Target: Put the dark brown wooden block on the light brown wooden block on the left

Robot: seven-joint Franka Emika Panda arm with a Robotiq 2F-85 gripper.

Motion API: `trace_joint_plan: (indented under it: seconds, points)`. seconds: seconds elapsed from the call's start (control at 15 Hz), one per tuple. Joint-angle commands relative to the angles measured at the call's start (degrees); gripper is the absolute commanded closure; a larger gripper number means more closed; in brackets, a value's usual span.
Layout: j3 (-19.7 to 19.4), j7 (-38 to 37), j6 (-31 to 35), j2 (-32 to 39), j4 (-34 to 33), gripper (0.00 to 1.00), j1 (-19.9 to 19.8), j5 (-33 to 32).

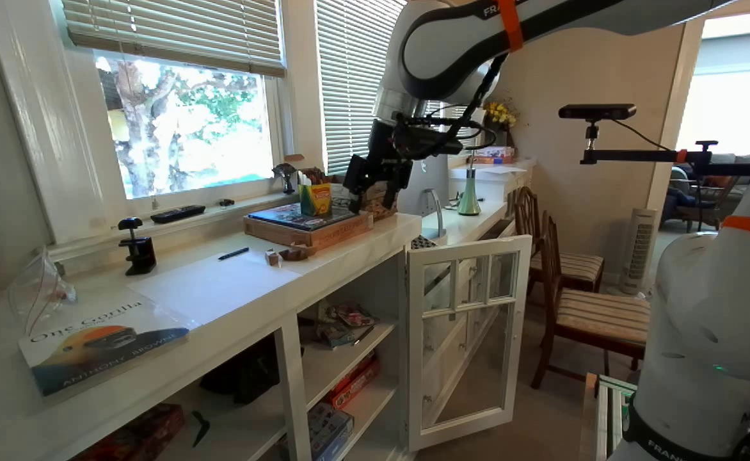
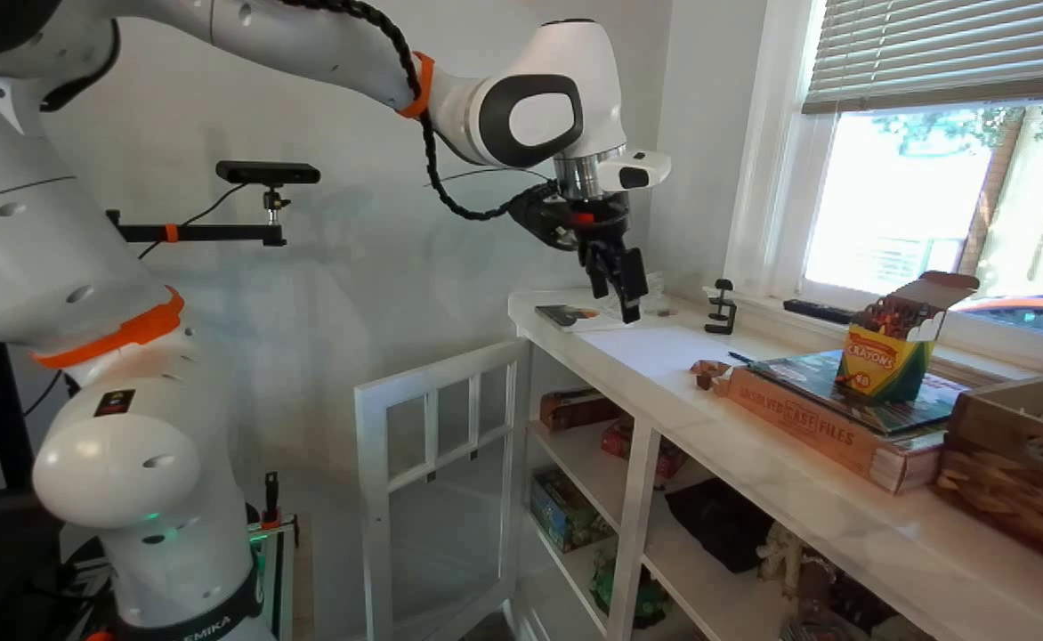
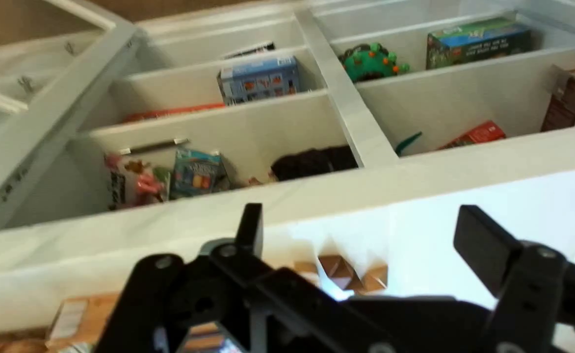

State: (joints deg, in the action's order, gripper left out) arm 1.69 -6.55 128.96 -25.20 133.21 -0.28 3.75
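One white cabinet (image 1: 289,365), its mullioned door (image 1: 468,307) jutting outward, carried a white paper sheet (image 1: 215,282) and the Unsolved Case Files box (image 2: 806,429). Above it hung the gripper (image 3: 361,233), jaws spread wide; a yellow-green Crayons box (image 2: 882,365) stood stacked over that box. Smallest, the dark brown wooden block (image 3: 337,270) sat between two light brown wooden blocks (image 3: 377,278), near box and paper.

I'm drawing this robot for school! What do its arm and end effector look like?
The arm is whitish-grey, smooth and rounded, with a dark oval ring near its far end and bright orange bands around it. A black braided cable loops along it. Near the bottom, a black band shows white letters: EMIKA. The end effector is black, with two blocky fingers.
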Motion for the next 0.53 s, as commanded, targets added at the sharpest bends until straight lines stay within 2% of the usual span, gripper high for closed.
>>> trace_joint_plan:
  seconds: [0.0,0.2,0.47]
  points:
    - [-1.6,8.9,9.3,3.7,-1.6,0.00,3.6,3.1]
    - [-2.5,16.4,13.8,7.0,-3.0,0.00,6.4,5.2]
    - [-2.1,18.3,12.2,11.0,-6.1,0.00,5.8,3.2]
